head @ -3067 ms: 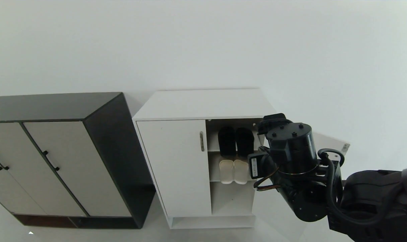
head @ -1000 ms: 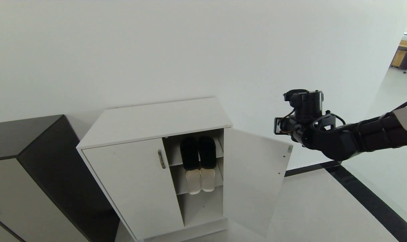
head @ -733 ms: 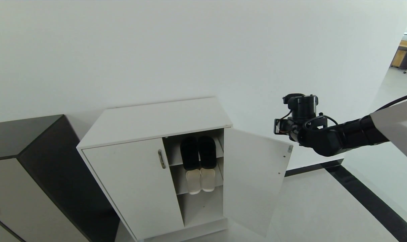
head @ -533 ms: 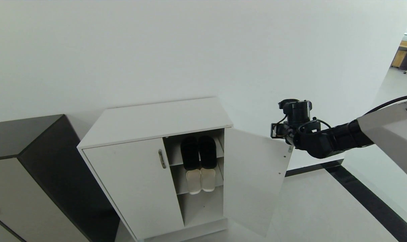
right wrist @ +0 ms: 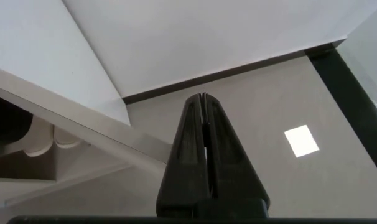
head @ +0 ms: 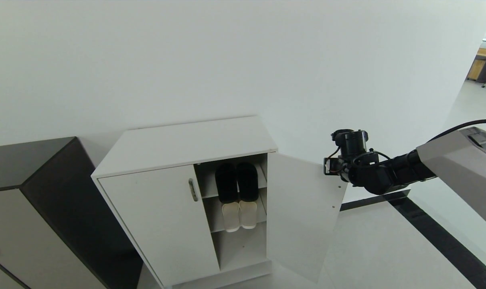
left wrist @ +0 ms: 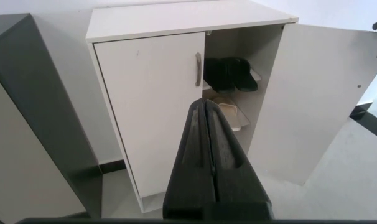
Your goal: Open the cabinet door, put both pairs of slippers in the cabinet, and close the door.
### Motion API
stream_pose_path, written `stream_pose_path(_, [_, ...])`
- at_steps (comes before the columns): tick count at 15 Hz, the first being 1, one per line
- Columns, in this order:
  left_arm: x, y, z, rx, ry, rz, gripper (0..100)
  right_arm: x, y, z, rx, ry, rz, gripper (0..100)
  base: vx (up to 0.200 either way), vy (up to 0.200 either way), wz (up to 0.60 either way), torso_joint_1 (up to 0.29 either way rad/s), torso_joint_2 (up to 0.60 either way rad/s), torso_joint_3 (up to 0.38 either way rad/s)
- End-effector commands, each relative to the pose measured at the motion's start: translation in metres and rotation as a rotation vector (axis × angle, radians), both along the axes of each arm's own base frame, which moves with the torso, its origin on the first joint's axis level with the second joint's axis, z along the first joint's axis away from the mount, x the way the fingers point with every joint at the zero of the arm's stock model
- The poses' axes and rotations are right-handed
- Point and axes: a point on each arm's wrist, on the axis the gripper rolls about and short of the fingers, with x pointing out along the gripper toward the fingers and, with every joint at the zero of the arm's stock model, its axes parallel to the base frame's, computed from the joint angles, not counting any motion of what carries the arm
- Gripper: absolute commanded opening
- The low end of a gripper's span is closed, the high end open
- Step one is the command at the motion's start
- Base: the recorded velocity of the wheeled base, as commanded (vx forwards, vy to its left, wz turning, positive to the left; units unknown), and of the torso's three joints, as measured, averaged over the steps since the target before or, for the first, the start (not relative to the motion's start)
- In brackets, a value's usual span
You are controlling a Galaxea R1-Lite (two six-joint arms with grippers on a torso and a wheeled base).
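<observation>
The white cabinet (head: 187, 140) has its left door shut and its right door (head: 303, 208) swung open. Black slippers (head: 237, 180) lie on the upper shelf and white slippers (head: 239, 214) on the shelf below. My right arm's wrist (head: 349, 160) is at the open door's top outer corner, on its outside face. The right gripper (right wrist: 204, 99) is shut and empty, pointing down past the door's top edge (right wrist: 83, 118). My left gripper (left wrist: 205, 102) is shut on nothing, in front of the cabinet (left wrist: 176, 18), well back from it.
A dark cabinet (head: 34, 192) with light doors stands close on the left. A black floor strip (head: 439, 237) runs along the right, with open floor before the cabinet. The wall is right behind both cabinets.
The head camera swung right after the oldest frame. Over the last second my right arm moved left and down to the open door's outer corner. The door has not visibly swung.
</observation>
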Motion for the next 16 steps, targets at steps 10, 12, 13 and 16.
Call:
stream_pose_path(10, [0.000, 0.000, 0.000, 0.001, 0.001, -0.003, 0, -0.090, 0.048, 0.051, 0.062, -0.020, 0.209, 0, 0.000, 0.000, 0.00, 0.000, 0.00, 0.000])
stream_pose_path(12, [0.000, 0.000, 0.000, 0.001, 0.001, -0.003, 0, -0.087, 0.049, 0.040, 0.043, 0.014, 0.204, 0, 0.000, 0.000, 0.00, 0.000, 0.00, 0.000])
stream_pose_path(13, [0.000, 0.000, 0.000, 0.001, 0.001, -0.003, 0, -0.085, 0.048, 0.034, 0.032, 0.035, 0.201, 0, 0.000, 0.000, 0.00, 0.000, 0.00, 0.000])
stream_pose_path(16, [0.000, 0.000, 0.000, 0.001, 0.001, -0.003, 0, -0.078, 0.052, 0.011, -0.014, 0.083, 0.202, 0, 0.000, 0.000, 0.00, 0.000, 0.00, 0.000])
